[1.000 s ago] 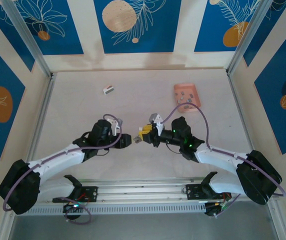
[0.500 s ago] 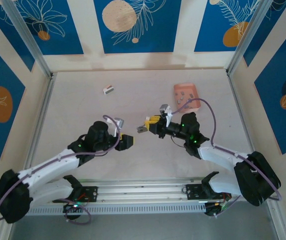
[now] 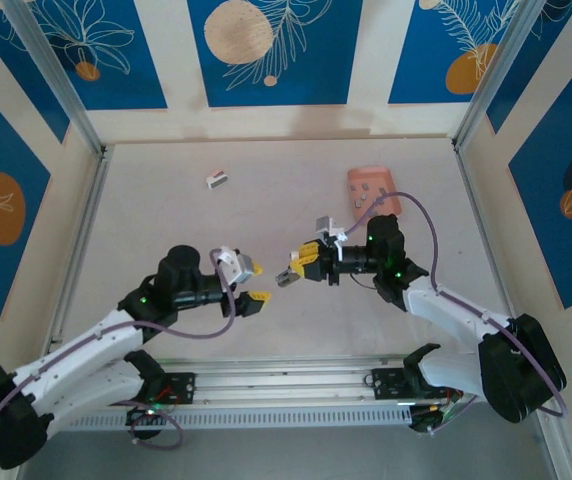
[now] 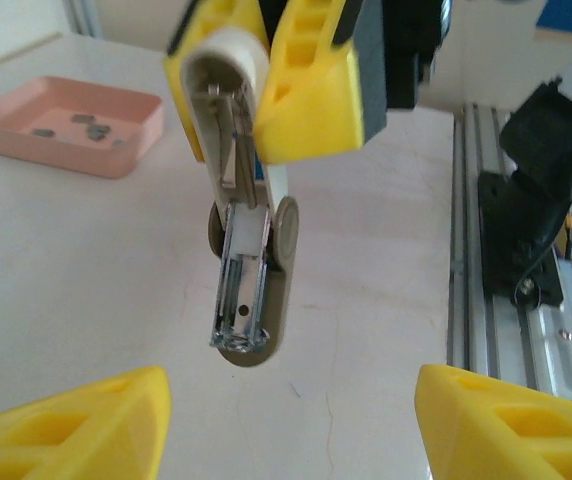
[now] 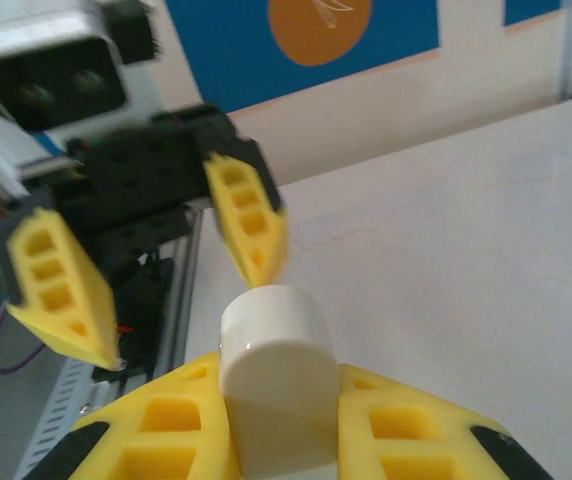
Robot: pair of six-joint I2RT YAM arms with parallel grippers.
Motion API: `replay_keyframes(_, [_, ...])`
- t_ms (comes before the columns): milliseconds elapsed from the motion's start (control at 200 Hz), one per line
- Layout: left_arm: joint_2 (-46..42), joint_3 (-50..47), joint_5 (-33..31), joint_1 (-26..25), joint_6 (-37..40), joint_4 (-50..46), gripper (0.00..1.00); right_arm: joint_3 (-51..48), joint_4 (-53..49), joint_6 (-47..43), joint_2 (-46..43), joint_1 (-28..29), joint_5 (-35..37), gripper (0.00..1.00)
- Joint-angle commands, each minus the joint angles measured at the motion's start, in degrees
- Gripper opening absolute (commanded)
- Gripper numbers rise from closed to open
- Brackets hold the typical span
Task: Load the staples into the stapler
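Right gripper (image 3: 304, 266) clamps stapler (image 4: 251, 290); left gripper (image 3: 249, 284) spread wide, empty, facing it; staples (image 4: 86, 124) apparently in tray (image 4: 116, 158).

Tiny staples (image 4: 84, 124) mere grey specks in pink tray (image 4: 126, 150), stapler (image 4: 249, 285) rear hidden inside right hand (image 4: 254, 140), left hand (image 5: 171, 300) blurred

Both arms extend inward, wrists facing each other. Left gripper (image 3: 255, 283) — fingers spread wide, holding nothing. Right gripper (image 3: 304, 262) — fingers clamped on the stapler (image 4: 249, 290).
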Motion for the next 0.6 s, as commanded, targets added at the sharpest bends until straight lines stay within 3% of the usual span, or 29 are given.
replay_keyframes(0, [4.2,3.2,4.9,-0.9,4.9,-1.4,0.64,2.7,-2.6,-2.6,1.5,1.4,-5.0,0.0])
replay_keyframes(305, [9.2,3.3,6.4,-1.4,4.0,6.5,0.64,5.7,-5.1,-3.5,4.5,3.9,-6.3,0.0])
replay_keyframes(595, [10.8,2.9,7.8,-1.9,1.4,10.6,0.55,6.9,-4.5,-2.9,6.6,5.0,-6.0,0.0])
